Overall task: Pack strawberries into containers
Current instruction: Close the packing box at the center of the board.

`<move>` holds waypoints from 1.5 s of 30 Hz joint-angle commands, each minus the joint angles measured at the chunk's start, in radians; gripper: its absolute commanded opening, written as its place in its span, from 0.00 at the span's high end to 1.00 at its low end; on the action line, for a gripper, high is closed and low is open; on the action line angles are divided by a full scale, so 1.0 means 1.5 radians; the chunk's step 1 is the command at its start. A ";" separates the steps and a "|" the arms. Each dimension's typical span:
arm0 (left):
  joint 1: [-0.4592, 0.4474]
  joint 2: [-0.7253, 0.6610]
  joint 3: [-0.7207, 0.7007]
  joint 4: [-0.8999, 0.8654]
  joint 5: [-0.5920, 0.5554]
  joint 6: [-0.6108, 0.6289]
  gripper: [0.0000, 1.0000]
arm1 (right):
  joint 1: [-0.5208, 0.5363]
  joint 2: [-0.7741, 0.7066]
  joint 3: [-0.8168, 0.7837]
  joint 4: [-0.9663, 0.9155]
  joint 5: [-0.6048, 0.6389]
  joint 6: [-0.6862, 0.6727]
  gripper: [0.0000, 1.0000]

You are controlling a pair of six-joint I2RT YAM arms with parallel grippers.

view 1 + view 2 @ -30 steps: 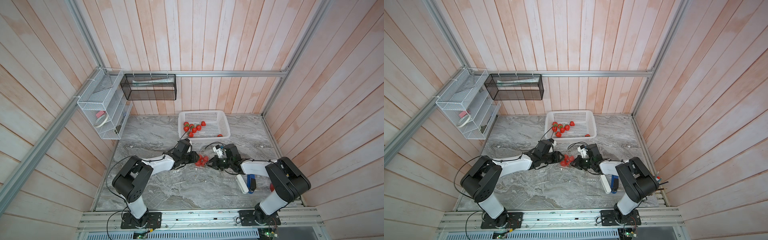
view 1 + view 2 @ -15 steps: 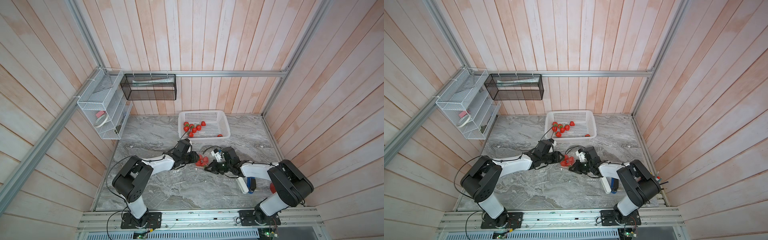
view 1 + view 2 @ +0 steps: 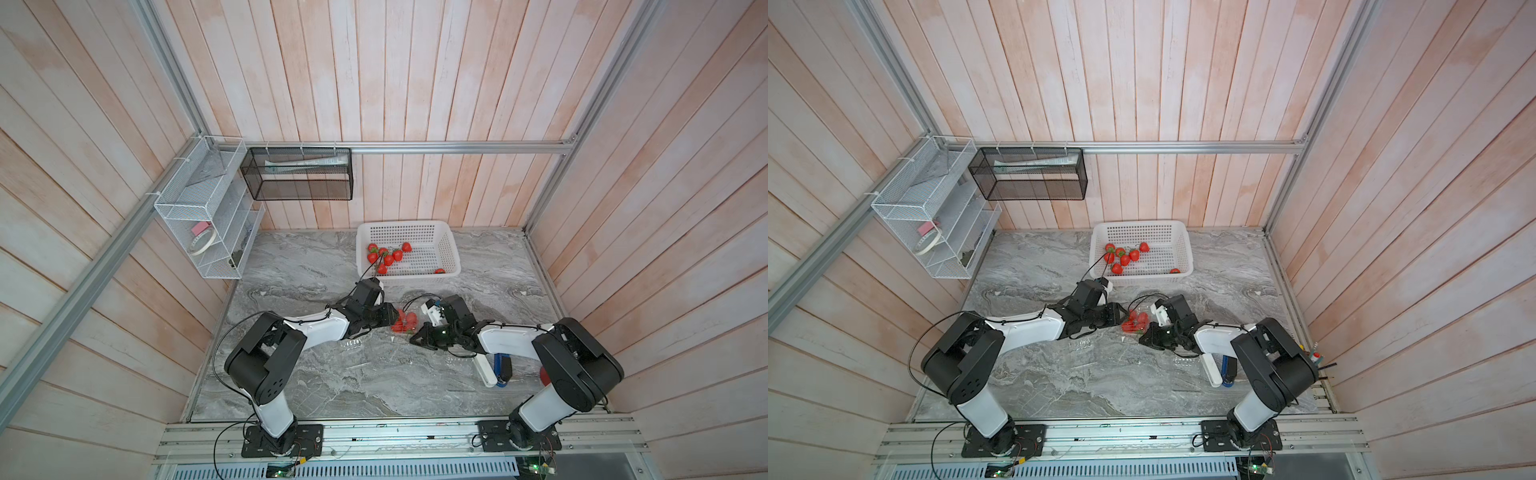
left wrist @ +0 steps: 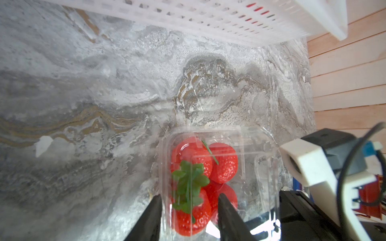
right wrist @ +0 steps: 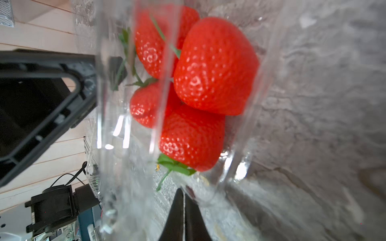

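Just before the basket [image 3: 403, 225] | left claw [image 4: 189, 201] part open at the container [image 4: 259, 144] of strawberries [image 4: 224, 164] | right claw [image 5: 183, 195] closed beside it

- A clear container [image 5: 112, 116] fills the middle of the view, with four red strawberries [image 5: 215, 66] piled inside and their green caps showing.
- The right gripper [image 5: 183, 194] has its dark fingers pressed together, tips at the container's near edge.
- A black arm part [image 5: 41, 100] sits against the container's side wall.
- Grey marble [image 5: 323, 104] lies underneath.
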 commanded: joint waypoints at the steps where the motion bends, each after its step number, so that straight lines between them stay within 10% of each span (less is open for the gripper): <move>1: -0.003 0.009 0.006 0.003 0.006 0.008 0.54 | 0.013 0.009 0.028 0.001 0.035 -0.011 0.92; 17: -0.003 0.012 0.008 0.001 0.006 0.011 0.54 | 0.029 0.004 -0.009 0.160 -0.023 0.047 0.82; 28: -0.003 0.017 0.013 0.005 0.009 0.012 0.54 | 0.011 -0.028 -0.050 0.131 -0.018 0.031 0.79; 45: -0.004 0.049 0.093 -0.028 0.009 0.041 0.54 | -0.026 -0.155 -0.095 -0.072 -0.041 -0.071 0.48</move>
